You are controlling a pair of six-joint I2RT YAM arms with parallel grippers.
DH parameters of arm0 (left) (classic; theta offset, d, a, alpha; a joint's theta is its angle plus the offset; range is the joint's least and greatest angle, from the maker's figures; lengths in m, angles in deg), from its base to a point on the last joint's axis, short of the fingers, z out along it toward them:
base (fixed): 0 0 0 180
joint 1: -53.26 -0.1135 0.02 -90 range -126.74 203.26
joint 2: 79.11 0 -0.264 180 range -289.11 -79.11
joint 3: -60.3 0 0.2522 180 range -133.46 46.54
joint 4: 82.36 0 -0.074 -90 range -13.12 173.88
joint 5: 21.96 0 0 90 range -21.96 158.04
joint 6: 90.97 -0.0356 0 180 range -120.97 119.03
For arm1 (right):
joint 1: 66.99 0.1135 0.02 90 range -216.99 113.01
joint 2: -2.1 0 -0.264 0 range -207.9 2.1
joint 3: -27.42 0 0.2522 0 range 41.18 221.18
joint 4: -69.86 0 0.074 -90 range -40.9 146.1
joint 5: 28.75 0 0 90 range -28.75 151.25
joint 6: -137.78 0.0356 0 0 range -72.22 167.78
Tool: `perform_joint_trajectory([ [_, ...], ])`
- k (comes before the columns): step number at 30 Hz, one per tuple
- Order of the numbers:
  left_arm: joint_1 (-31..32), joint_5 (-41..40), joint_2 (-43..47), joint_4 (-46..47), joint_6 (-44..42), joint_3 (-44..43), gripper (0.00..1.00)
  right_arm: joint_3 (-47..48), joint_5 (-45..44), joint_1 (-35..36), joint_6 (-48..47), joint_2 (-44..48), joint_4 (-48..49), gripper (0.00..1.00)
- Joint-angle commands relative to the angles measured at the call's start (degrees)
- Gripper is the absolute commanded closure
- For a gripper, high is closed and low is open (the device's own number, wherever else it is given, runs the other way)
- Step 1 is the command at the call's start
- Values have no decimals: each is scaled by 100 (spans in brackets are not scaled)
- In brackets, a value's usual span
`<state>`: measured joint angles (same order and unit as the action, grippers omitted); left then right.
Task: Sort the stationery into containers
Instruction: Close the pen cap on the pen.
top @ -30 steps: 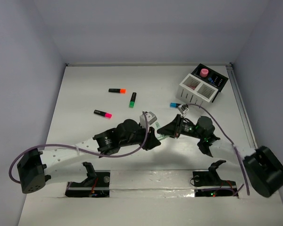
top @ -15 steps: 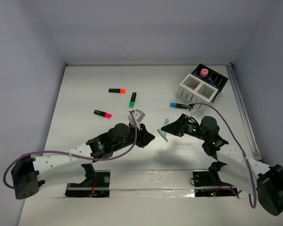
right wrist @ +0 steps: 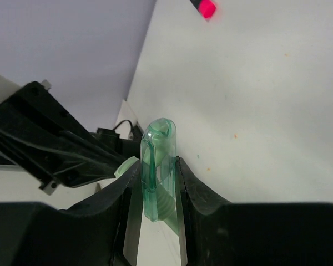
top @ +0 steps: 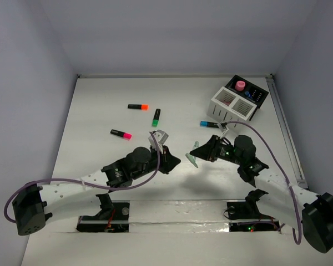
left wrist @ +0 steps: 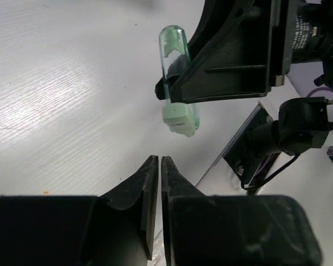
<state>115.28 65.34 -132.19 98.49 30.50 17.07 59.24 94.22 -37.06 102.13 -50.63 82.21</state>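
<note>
My right gripper point(top: 195, 153) is shut on a translucent green T-shaped piece point(top: 193, 160) and holds it above the table; the right wrist view shows the piece point(right wrist: 159, 160) clamped upright between the fingers. My left gripper point(top: 174, 160) is shut and empty, just left of the piece point(left wrist: 176, 83). On the table lie an orange-capped highlighter point(top: 137, 106), a green-capped one point(top: 155, 117), a pink-capped one point(top: 121, 133) and a small blue pen point(top: 206, 124). The white slatted box point(top: 231, 105) joins the black box point(top: 250, 94) at the back right.
A pink round item point(top: 240, 85) sits in the black box. The enclosure walls stand at the back and sides. Both arm bases and cables lie along the near edge. The left arm point(right wrist: 55, 149) shows close beside the right fingers.
The left gripper has drawn back to the left, away from the green piece. The right gripper has kept hold of the piece and stayed about where it was.
</note>
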Motion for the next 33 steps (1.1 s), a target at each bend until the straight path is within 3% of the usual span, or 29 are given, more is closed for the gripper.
perform_joint_trajectory([
  [1,-6,156,183,358,-18,-6,96,469,-28,-14,-573,-79,-474,79],
  [5,-6,59,298,577,80,135,59,593,16,-14,-759,-149,-756,82],
  [12,-6,-134,123,621,-948,-23,43,1366,1455,-14,-1207,-922,-1529,85],
  [17,-6,217,61,1465,-923,144,27,1717,1976,-14,-1348,-1143,-1881,86],
  [27,-6,683,-115,1290,-685,56,36,1911,2082,-14,-1330,-1055,-2101,87],
  [33,-6,876,-71,1676,-747,179,45,1982,2187,-14,-1374,-1073,-2206,88],
])
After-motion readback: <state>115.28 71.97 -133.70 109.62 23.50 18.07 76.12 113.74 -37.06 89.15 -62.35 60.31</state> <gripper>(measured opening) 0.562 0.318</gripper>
